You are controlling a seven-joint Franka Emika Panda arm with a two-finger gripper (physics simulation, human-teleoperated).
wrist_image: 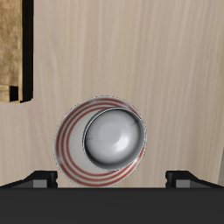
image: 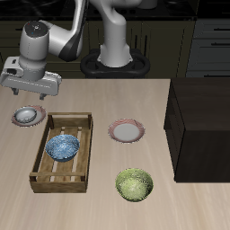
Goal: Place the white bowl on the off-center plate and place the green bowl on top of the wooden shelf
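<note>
The white bowl (image: 28, 114) (wrist_image: 114, 138) rests on the off-center plate (image: 15, 117) (wrist_image: 68, 144), a white plate with a pinkish-red rim beside the crate; the bowl sits a little off the plate's middle. My gripper (image: 33, 93) (wrist_image: 112, 179) hangs just above them, open, its fingers (wrist_image: 39, 178) spread wide and holding nothing. The green bowl (image: 134, 184) stands on the table near the front edge. The wooden shelf (image: 199, 126), dark and box-like, stands beside it with nothing on its flat top.
A pale slatted wooden crate (image: 40, 171) (wrist_image: 12, 52) lies next to the off-center plate and holds a blue patterned bowl (image: 63, 146). A second red-rimmed plate (image: 127, 131) lies between the crate and the shelf.
</note>
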